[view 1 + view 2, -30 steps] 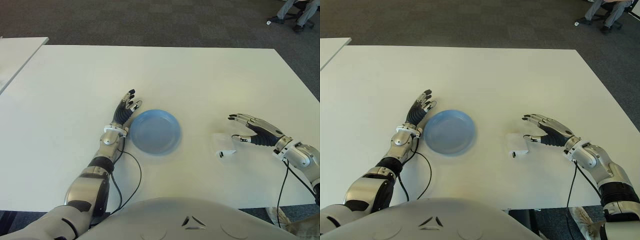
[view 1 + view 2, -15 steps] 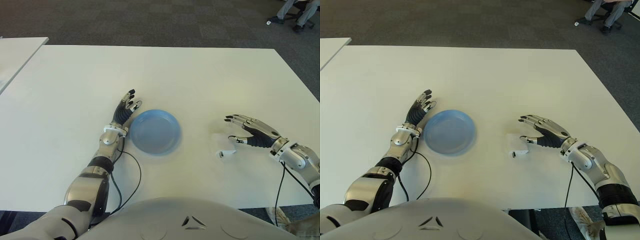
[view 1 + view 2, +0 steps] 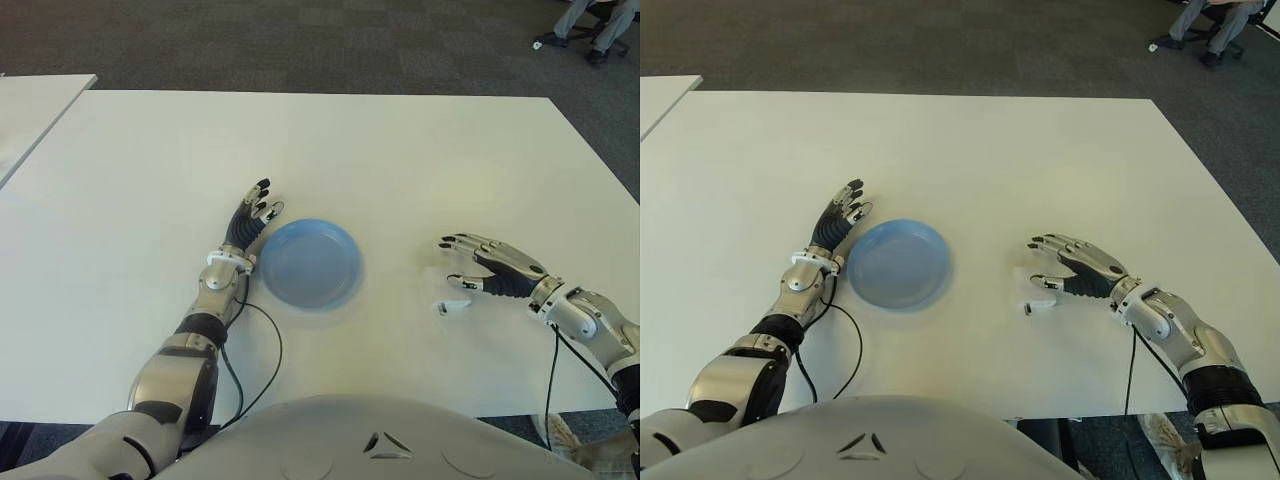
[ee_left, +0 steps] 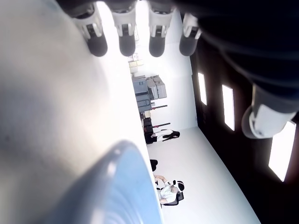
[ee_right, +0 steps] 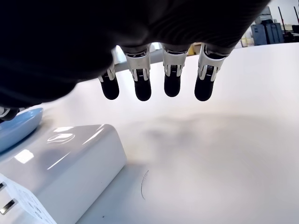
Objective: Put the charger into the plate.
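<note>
The white charger (image 3: 1038,291) lies on the white table (image 3: 400,160), right of the blue plate (image 3: 308,262), its prongs toward the table's front edge. My right hand (image 3: 1035,262) hovers just over the charger's right side, open, with the fingers (image 5: 140,79) spread above it and nothing held. In the right wrist view the charger (image 5: 56,168) sits below the fingertips, apart from them. My left hand (image 3: 255,208) shows at the plate's left rim, fingers (image 4: 126,28) stretched out and empty. The plate holds nothing.
A black cable (image 3: 272,350) loops from my left forearm near the table's front edge. A second table (image 3: 30,110) stands at the far left. A person's legs and a chair (image 3: 590,25) are on the carpet at the back right.
My right hand has slid left across the table and now reaches over the charger. The charger, plate and left hand have not moved.
</note>
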{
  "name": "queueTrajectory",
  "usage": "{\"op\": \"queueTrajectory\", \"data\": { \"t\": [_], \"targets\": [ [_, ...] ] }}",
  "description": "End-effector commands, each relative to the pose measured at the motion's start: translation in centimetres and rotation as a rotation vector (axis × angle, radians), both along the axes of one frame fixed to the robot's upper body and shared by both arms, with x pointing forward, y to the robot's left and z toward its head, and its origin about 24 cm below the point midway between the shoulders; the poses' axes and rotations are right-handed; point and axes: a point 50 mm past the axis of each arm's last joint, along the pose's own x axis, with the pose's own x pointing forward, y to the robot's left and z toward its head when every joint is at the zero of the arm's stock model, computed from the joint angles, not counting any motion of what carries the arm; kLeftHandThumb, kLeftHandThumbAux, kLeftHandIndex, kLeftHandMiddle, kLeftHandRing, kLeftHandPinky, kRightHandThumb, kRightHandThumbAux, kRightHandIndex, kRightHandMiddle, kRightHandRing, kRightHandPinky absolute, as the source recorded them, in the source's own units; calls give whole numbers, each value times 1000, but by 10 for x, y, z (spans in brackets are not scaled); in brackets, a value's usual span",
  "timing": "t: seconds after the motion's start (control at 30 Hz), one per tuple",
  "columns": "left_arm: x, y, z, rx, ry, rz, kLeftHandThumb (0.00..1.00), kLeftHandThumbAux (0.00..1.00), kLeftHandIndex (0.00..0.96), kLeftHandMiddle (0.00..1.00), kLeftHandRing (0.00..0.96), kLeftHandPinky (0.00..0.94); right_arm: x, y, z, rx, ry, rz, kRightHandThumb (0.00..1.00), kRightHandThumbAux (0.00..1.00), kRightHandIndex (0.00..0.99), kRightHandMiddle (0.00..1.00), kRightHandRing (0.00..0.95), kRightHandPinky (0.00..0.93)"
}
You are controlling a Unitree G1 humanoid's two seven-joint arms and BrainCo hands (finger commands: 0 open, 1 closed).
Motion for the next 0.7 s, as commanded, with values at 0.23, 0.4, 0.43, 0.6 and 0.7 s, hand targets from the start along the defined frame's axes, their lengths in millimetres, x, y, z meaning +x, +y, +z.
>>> {"op": "queueTrajectory", "data": {
  "t": [0.23, 0.4, 0.43, 0.6, 0.7],
  "targets": [
    [-37, 1, -38, 3, 216, 3, 0, 477, 0, 29, 27, 43, 2, 8, -4, -3, 6, 24, 237, 88, 0, 0, 0, 0],
    [-37, 2, -38, 2, 214, 1, 0, 473, 0, 26, 27, 42, 2, 9, -4, -4, 11, 30, 240, 88, 0, 0, 0, 0],
    [-37, 1, -38, 2, 214, 0, 0, 472, 0, 26, 26, 42, 3, 10, -5, -6, 14, 32, 241, 88, 0, 0, 0, 0],
    [-38, 2, -38, 1, 215, -1, 0, 474, 0, 25, 24, 39, 3, 12, -5, -17, 25, 45, 243, 87, 0, 0, 0, 0],
    [-38, 3, -38, 1, 215, 0, 0, 482, 0, 28, 27, 45, 4, 13, -4, -30, 29, 53, 241, 92, 0, 0, 0, 0]
  ]
}}
